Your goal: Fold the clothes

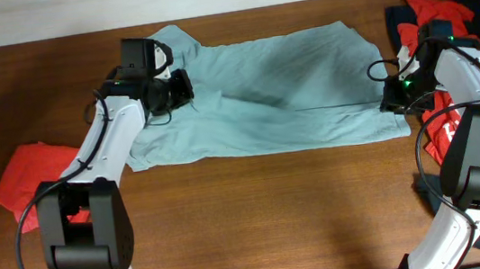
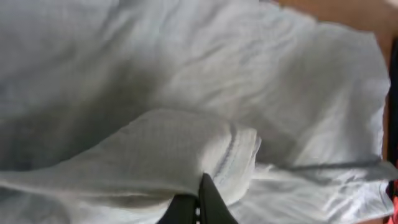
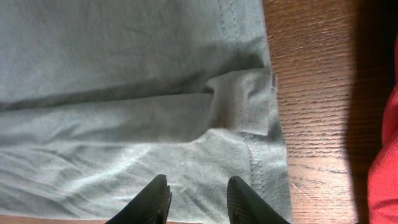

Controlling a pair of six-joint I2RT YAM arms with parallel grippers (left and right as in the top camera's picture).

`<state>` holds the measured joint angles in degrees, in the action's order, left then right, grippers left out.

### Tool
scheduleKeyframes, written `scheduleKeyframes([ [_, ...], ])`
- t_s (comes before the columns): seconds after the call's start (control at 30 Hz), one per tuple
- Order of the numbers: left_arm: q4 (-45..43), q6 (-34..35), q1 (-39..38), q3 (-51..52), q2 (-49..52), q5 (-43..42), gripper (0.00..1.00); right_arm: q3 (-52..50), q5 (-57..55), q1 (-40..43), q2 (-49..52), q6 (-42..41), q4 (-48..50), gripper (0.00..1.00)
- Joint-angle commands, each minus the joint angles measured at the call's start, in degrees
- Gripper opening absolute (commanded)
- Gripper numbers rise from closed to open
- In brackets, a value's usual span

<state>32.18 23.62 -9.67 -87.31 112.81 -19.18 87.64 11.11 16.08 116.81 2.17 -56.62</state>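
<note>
Shirt [image 1: 290, 93]: pale green, spread wide across the far half of the table [image 1: 276, 212], lightly creased, lower edge running almost straight from left to right.
Left gripper [image 1: 182, 87]: at the upper left part of the shirt, on the cloth beside the collar end.
Left grip: fingers [image 2: 208, 205] pressed together on a raised fold [image 2: 168, 149] of the shirt; fold bunched up and curling over the tips, stitched edge showing on its right side.
Right gripper [image 1: 392, 101]: at the right end of the shirt, close to its lower corner.
Right grip: fingers spread apart, nothing held; shirt cloth lying below and between them; cannot tell whether touching the cloth.
Right edge of shirt: stitched hem [image 3: 258, 162] running up and down beside bare wood, with a small tuck [image 3: 239, 102] doubled back onto the cloth just above the right fingers.
Red cloth [image 1: 31, 172]: crumpled on the left side of the table, just beside the left arm, apart from the shirt.
Pile of clothes [image 1: 457, 15]: red and dark pieces heaped at the right end of the table, behind and under the right arm, near the shirt's right edge.
</note>
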Motion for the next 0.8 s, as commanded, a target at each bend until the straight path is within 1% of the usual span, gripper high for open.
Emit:
scheduleKeyframes([
  [0.0,-3.52,0.13,-0.07,-0.70,0.52,2.69,0.24,0.42,0.52,-0.31,0.35,0.39,-0.02,0.36],
  [0.07,-3.76,0.13,-0.04,-0.70,0.76,2.71,0.35,0.42,0.52,-0.31,0.35,0.39,0.00,0.36],
  [0.17,-4.31,0.11,0.00,-0.70,0.76,2.73,0.44,0.42,0.52,-0.33,0.35,0.39,0.02,0.36],
  [0.23,-4.22,0.11,0.00,-0.70,0.76,2.73,0.45,0.42,0.52,-0.31,0.35,0.39,0.00,0.36],
  [0.33,-1.22,0.07,0.00,-0.70,0.76,3.52,0.45,0.42,0.52,-0.31,0.35,0.42,-0.20,0.36],
  [0.37,0.59,0.07,0.00,-0.70,0.76,5.14,0.45,0.39,0.52,-0.31,0.35,0.42,-0.22,0.36],
  [0.5,12.79,0.07,0.00,-0.68,0.76,16.61,0.45,0.39,0.52,-0.31,0.37,0.68,-0.61,0.36],
  [0.57,16.55,-0.83,0.00,0.00,0.76,19.82,0.45,0.39,0.52,-0.33,0.70,2.14,-1.86,0.36],
  [0.67,16.28,-2.51,0.00,2.62,0.76,20.11,0.44,0.33,0.50,-0.33,1.92,2.10,-2.19,0.36],
  [0.77,15.26,-2.69,0.00,5.44,0.76,20.92,0.44,0.11,0.52,-0.33,3.23,2.12,-1.97,0.36],
])
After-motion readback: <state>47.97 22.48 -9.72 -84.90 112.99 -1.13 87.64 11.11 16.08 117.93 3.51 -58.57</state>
